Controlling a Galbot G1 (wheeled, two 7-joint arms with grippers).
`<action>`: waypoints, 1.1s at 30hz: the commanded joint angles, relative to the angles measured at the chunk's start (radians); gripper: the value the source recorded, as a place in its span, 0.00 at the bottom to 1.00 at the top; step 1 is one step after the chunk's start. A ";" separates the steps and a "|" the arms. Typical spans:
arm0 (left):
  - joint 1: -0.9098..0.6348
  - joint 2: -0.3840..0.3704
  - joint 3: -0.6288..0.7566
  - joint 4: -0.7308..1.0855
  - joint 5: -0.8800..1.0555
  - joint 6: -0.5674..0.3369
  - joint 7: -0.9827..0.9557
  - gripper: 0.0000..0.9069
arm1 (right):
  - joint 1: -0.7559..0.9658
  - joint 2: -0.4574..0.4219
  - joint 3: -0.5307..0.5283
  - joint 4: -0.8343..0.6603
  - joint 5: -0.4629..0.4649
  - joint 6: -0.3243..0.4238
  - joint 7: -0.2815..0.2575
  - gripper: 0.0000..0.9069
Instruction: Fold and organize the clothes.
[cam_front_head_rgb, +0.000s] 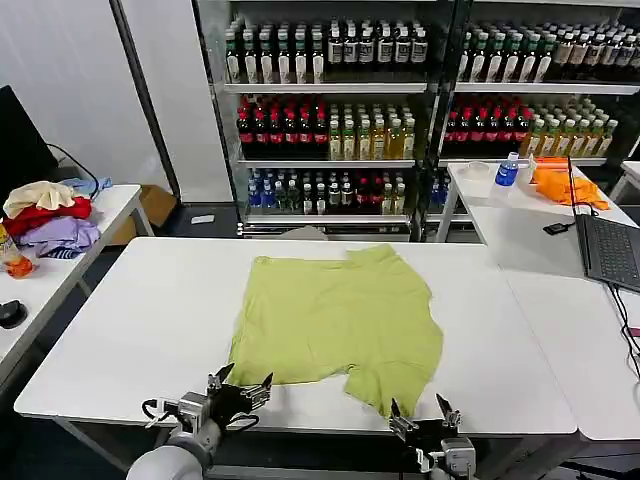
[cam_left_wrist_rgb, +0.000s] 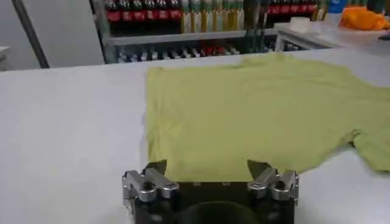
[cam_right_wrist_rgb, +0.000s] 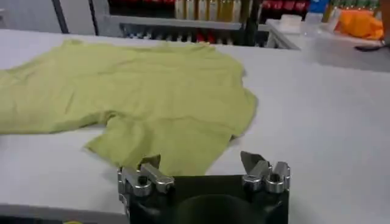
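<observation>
Near edge of the white surface (cam_front_head_rgb: 150, 330): the left claw (cam_front_head_rgb: 240, 385) and the right claw (cam_front_head_rgb: 420, 412), both with fingers spread wide and gripping nothing. The left claw hovers just beside the near-left hem of the lime T-shirt (cam_front_head_rgb: 335, 320); the right claw sits just near of a sleeve that juts toward the near edge. In the left wrist view the left claw (cam_left_wrist_rgb: 210, 170) faces the hem of the T-shirt (cam_left_wrist_rgb: 256, 115); in the right wrist view the right claw (cam_right_wrist_rgb: 201, 163) faces the sleeve of the T-shirt (cam_right_wrist_rgb: 140, 97).

Centre of the surface: the T-shirt lies spread almost flat — a few soft wrinkles, the far edge slightly rumpled, one near sleeve splayed out. No fold is visible.

Progress, as a judgement: the task appears at its start — the garment is laid out, while every fold and the final placing remain to be done.

Far: shelves of bottles (cam_front_head_rgb: 330, 110).
</observation>
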 joint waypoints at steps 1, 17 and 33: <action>-0.050 0.003 0.013 0.072 -0.005 0.012 -0.031 1.00 | 0.000 0.005 -0.020 -0.012 -0.002 -0.009 0.006 1.00; 0.014 -0.005 -0.002 0.059 -0.057 0.011 -0.036 0.03 | -0.008 0.006 -0.024 -0.014 0.001 0.004 -0.003 0.00; 0.035 -0.023 -0.040 0.014 -0.119 -0.013 -0.031 0.03 | -0.046 -0.004 0.012 0.054 0.000 0.062 -0.037 0.00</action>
